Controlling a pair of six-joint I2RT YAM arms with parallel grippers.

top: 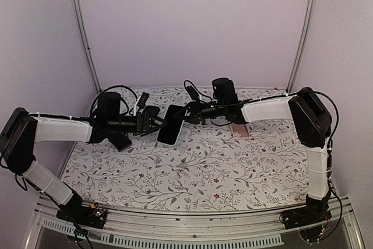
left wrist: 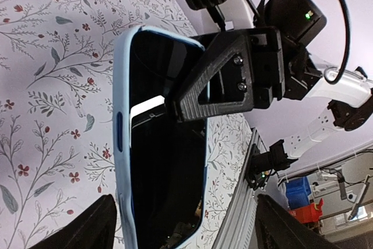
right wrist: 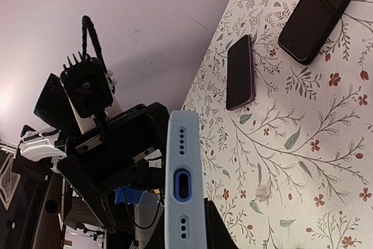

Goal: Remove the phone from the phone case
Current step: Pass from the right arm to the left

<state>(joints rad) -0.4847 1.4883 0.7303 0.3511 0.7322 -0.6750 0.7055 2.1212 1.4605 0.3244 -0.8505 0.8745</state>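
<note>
The right gripper (top: 186, 114) pinches the phone (top: 171, 125), which sits in its pale blue case (right wrist: 184, 186), and holds it above the floral table (top: 204, 170). The left gripper (top: 157, 120) is spread wide, its fingers (left wrist: 93, 225) flanking the phone's end. A maroon-edged phone (right wrist: 240, 74) and a black phone (right wrist: 317, 16) lie on the table.

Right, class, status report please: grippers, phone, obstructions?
Right gripper shut on blue-cased phone, held aloft. Left gripper open at its free end. Case still on. Pink-edged handset, black handset lie clear.

The table (top: 204, 167) has a floral cloth. A pink-edged phone (right wrist: 240, 73) and a black phone (right wrist: 317, 14) lie on it, close together.
</note>
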